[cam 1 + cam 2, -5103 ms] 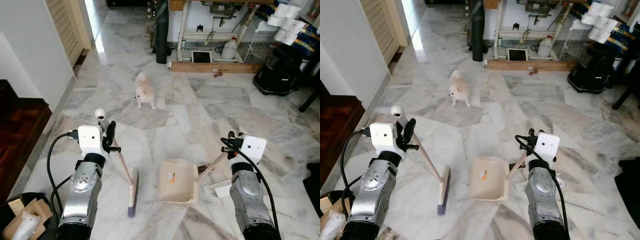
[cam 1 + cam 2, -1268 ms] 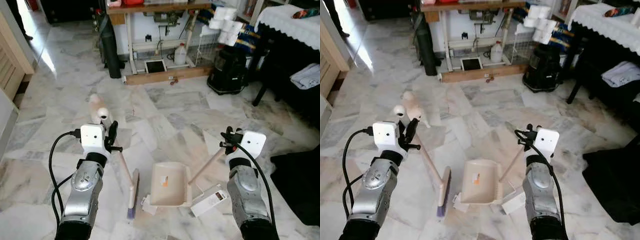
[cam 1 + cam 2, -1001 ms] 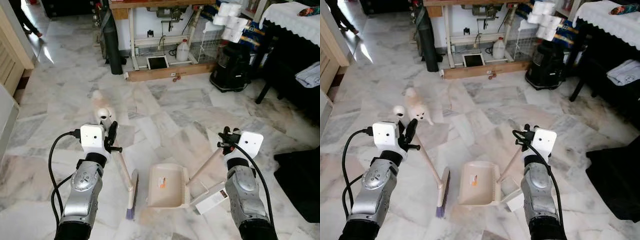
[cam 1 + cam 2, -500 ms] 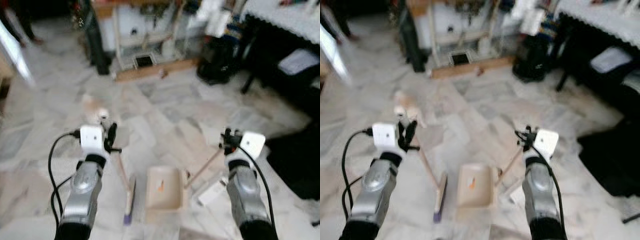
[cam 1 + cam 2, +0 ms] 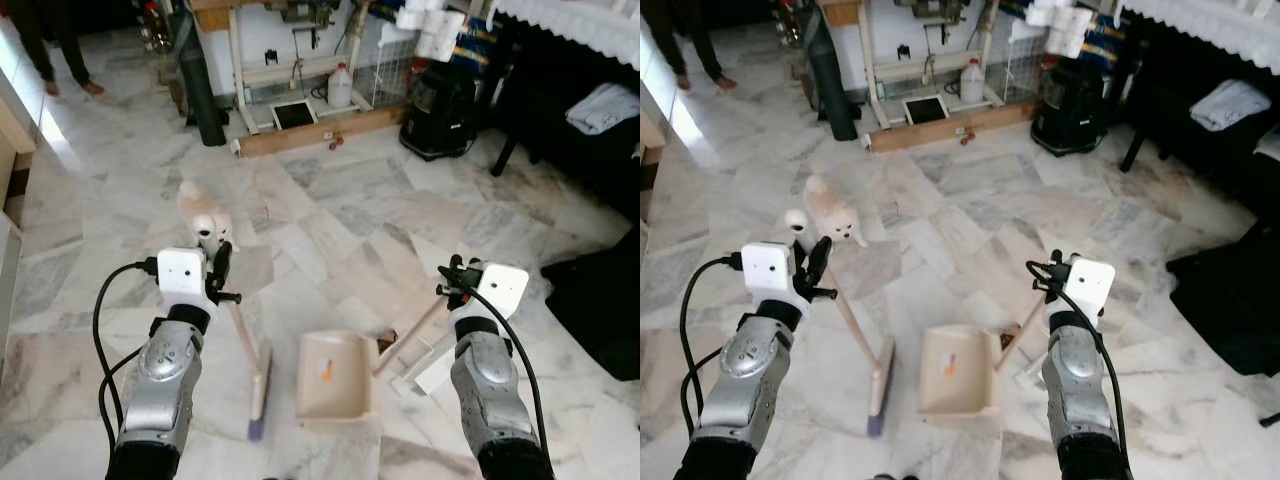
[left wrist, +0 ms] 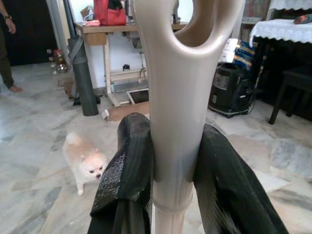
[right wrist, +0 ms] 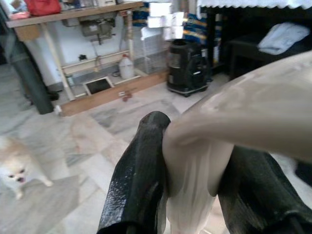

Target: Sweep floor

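My left gripper [image 5: 222, 272] is shut on the beige handle of a small broom [image 5: 257, 385], whose purple-tipped brush head rests on the marble floor. My right gripper [image 5: 452, 277] is shut on the long handle of a beige dustpan [image 5: 333, 374], which lies flat on the floor just right of the broom. In the left wrist view the black fingers [image 6: 127, 165] clamp the broom handle [image 6: 176, 112]. In the right wrist view the fingers [image 7: 139, 180] clamp the dustpan handle [image 7: 195, 161]. White paper scraps [image 5: 425, 365] lie on the floor to the right of the dustpan.
A small cream dog [image 5: 203, 215] stands on the floor just beyond my left gripper. A person's legs [image 5: 55, 60] are at the far left. A workbench [image 5: 290, 60], a black cylinder [image 5: 200, 80] and a black appliance [image 5: 440, 105] line the back; dark furniture [image 5: 570, 110] stands right.
The camera has swung and steadied after a blur. The dog has stepped closer to my left gripper. Both grippers keep their hold on broom and dustpan.
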`<state>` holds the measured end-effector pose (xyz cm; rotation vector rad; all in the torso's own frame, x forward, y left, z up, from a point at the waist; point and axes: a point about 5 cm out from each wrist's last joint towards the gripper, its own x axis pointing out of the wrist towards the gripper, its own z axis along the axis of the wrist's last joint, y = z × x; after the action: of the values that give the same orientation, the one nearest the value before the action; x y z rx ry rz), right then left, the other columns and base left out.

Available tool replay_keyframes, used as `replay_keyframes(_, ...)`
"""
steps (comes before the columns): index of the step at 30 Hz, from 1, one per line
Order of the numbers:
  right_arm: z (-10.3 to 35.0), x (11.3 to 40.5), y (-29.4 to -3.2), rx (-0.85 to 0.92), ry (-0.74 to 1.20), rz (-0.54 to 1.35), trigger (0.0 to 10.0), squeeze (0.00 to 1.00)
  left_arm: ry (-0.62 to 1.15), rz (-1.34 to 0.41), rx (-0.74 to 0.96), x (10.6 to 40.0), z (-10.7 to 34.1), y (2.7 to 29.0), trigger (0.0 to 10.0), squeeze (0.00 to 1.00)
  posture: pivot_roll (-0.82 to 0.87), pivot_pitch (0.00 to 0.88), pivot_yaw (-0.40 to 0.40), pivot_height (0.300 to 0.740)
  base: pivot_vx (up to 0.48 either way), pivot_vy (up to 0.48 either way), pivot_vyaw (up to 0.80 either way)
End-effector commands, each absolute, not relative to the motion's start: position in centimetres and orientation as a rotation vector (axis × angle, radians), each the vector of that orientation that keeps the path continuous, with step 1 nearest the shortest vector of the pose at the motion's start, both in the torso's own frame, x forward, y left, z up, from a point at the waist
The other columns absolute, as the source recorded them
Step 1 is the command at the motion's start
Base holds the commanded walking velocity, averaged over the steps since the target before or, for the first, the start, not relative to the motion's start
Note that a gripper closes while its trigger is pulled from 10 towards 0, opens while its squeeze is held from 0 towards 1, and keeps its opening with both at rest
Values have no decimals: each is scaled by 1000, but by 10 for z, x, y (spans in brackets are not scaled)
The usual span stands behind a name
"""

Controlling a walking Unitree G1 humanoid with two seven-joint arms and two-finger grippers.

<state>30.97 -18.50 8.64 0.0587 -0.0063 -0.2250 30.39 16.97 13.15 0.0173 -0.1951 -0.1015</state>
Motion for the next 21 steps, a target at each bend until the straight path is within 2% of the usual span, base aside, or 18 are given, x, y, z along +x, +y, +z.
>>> replay_keyframes(1, 97, 309, -192, 52, -60, -254, 10000, 0, -244, -109, 37, 304, 142, 170, 10000, 0, 39, 59, 8, 740, 0, 0, 0)
replay_keyframes(12, 79, 289, -213, -23, 28, -413, 10000, 0, -245, -122, 28, 304, 142, 166, 10000, 0, 32, 51, 8, 740, 0, 0, 0)
replay_keyframes(21, 67, 275, -214, -51, 89, -468, 10000, 0, -241, -128, 25, 304, 141, 165, 10000, 0, 29, 57, 11, 740, 0, 0, 0)
